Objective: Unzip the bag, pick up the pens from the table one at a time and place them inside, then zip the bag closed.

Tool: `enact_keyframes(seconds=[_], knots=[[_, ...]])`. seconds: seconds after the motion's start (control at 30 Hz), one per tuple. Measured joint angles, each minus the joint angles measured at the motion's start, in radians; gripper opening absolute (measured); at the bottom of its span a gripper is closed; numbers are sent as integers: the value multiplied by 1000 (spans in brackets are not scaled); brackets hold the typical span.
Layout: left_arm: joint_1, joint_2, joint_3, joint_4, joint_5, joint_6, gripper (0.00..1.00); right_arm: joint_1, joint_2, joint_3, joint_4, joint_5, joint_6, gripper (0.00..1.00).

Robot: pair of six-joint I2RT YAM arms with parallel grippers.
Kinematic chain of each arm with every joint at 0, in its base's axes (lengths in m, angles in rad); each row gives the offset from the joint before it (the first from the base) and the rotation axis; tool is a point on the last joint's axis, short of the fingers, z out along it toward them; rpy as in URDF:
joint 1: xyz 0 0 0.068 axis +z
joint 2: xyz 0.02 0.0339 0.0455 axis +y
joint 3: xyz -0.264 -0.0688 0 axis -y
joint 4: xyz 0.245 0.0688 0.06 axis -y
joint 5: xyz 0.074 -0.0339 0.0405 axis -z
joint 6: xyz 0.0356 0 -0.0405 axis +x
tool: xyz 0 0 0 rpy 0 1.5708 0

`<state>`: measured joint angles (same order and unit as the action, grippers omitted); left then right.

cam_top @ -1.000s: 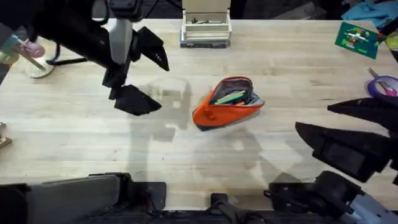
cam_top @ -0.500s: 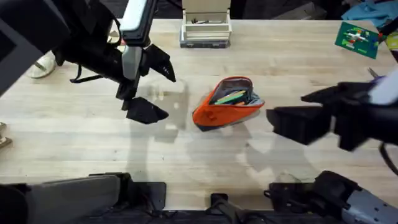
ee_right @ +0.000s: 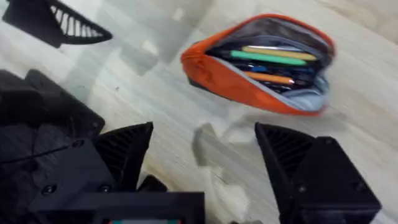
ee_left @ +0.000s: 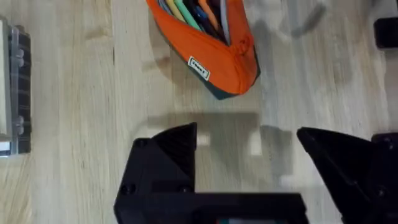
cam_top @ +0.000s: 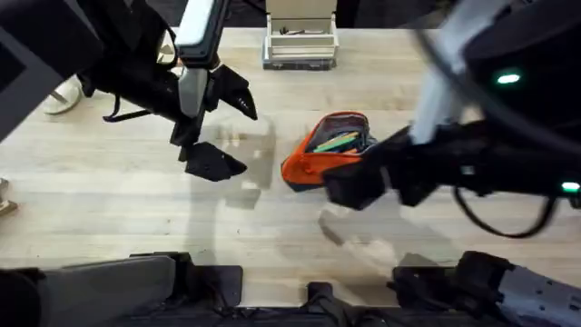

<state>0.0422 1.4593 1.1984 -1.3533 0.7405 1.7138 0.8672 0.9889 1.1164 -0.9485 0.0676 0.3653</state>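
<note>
orange bag [cam_top: 329, 150] lies unzipped on the wooden counter [cam_top: 109, 204], pens [ee_right: 268, 59] inside; left gripper [cam_top: 222, 127] and right gripper [ee_right: 202, 152] hover beside it, both spread and empty.

The overhead camera is fixed above the arm bases and looks down and forward across the table [cam_top: 109, 218]. The left wrist camera looks almost straight down at the planks from close range, past the left gripper [ee_left: 249, 143] with its fingers spread. The right wrist camera views obliquely and close, past the right gripper [ee_right: 202, 143], likewise spread. All three views share the open orange bag [cam_top: 331, 150] [ee_left: 205, 46] [ee_right: 261, 62].
</note>
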Motion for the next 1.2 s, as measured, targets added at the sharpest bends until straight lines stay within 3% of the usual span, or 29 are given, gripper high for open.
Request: enact_keyframes(seconds=[0.2,0.53,0.87,1.2], knots=[[0,0,0,0,0,0,994,92,82,0,78,63,36,998],[0,0,0,0,0,0,993,216,91,-43,159,248,111,997],[0,0,0,0,-1,0,993,232,98,-119,202,280,236,997],[0,0,0,0,-1,0,994,232,213,-119,263,284,268,998]])
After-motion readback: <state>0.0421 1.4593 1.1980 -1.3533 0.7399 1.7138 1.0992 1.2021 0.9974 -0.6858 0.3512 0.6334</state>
